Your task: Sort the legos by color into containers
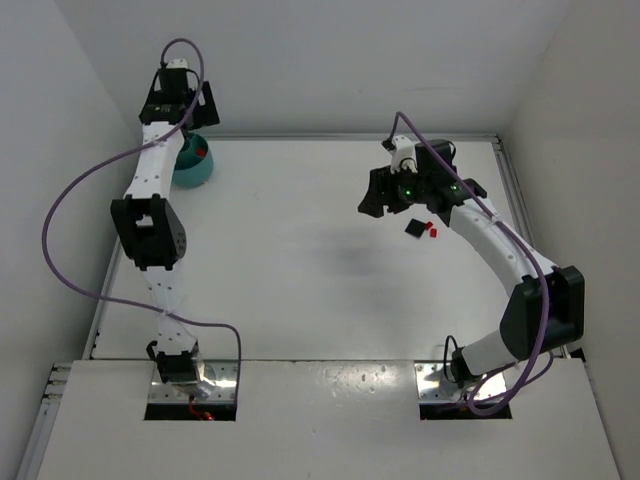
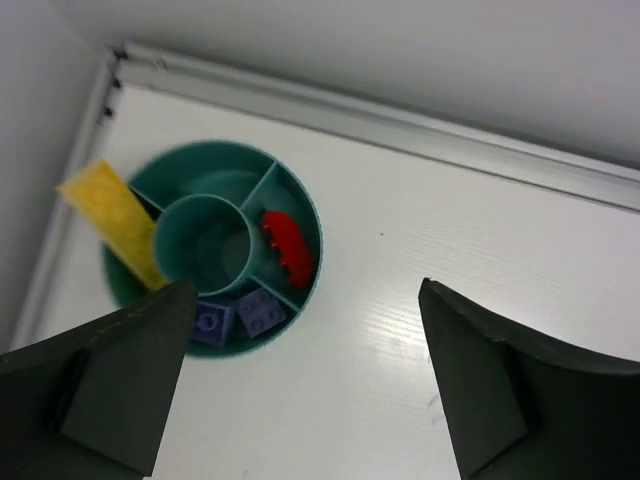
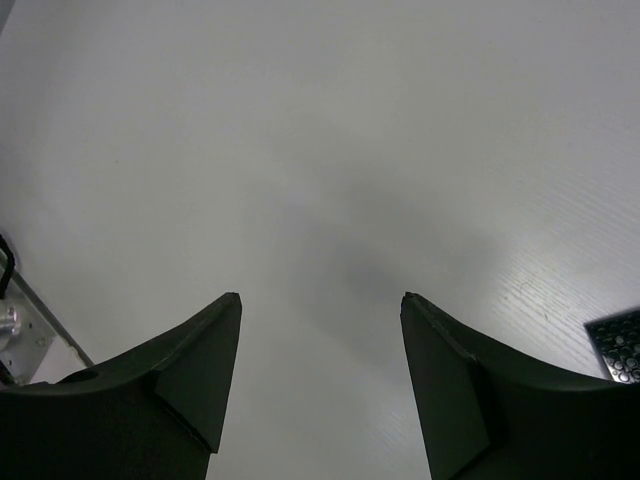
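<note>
The teal bowl (image 1: 186, 178) stands at the far left corner of the table. In the left wrist view the bowl (image 2: 215, 148) holds a long yellow lego (image 2: 112, 220) leaning out of one compartment. A red lego (image 2: 285, 243) lies in another compartment and two purple legos (image 2: 236, 317) in a third. My left gripper (image 1: 185, 118) hangs open and empty above the bowl (image 2: 307, 287). A black lego (image 1: 413, 228) and two small red legos (image 1: 433, 231) lie on the table at the right. My right gripper (image 1: 385, 205) is open and empty just left of them (image 3: 320, 297). The black lego shows at the right edge of the right wrist view (image 3: 618, 345).
White walls enclose the table on the left, back and right. A metal rail (image 2: 400, 125) runs along the back edge just behind the bowl. The left arm's purple cable (image 1: 60, 215) loops out to the left.
</note>
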Robot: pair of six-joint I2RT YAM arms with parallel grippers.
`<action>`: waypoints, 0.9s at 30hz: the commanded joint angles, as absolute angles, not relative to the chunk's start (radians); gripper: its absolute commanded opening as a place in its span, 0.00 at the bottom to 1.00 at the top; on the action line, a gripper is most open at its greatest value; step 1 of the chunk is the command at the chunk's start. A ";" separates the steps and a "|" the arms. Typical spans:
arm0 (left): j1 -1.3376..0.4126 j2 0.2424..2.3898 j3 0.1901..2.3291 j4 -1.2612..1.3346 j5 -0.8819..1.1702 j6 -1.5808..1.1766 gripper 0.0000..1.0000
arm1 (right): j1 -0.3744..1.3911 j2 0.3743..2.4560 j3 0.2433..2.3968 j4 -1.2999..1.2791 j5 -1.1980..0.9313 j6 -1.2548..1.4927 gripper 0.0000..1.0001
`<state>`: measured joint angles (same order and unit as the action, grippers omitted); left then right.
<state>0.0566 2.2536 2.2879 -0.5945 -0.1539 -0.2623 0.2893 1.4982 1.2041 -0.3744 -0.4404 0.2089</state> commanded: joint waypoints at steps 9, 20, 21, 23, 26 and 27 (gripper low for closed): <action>-0.221 1.566 1.940 -0.463 0.033 -0.060 1.00 | 0.270 1.497 1.218 -0.449 -0.175 0.056 0.60; -0.313 1.333 1.477 -0.466 0.350 -0.089 0.82 | 0.039 1.534 0.939 -0.405 0.035 -0.118 0.45; -0.313 1.324 1.467 -0.466 0.350 -0.089 0.82 | 0.023 1.543 0.939 -0.384 0.035 -0.127 0.43; -0.313 1.324 1.466 -0.457 0.338 -0.089 0.82 | -0.017 1.581 0.928 -0.374 0.035 -0.141 0.40; -0.313 1.324 1.466 -0.457 0.327 -0.100 0.82 | -0.046 1.655 0.952 -0.365 0.035 -0.141 0.39; -0.313 1.324 1.466 -0.457 0.327 -0.100 0.82 | -0.057 1.672 0.962 -0.365 0.035 -0.141 0.37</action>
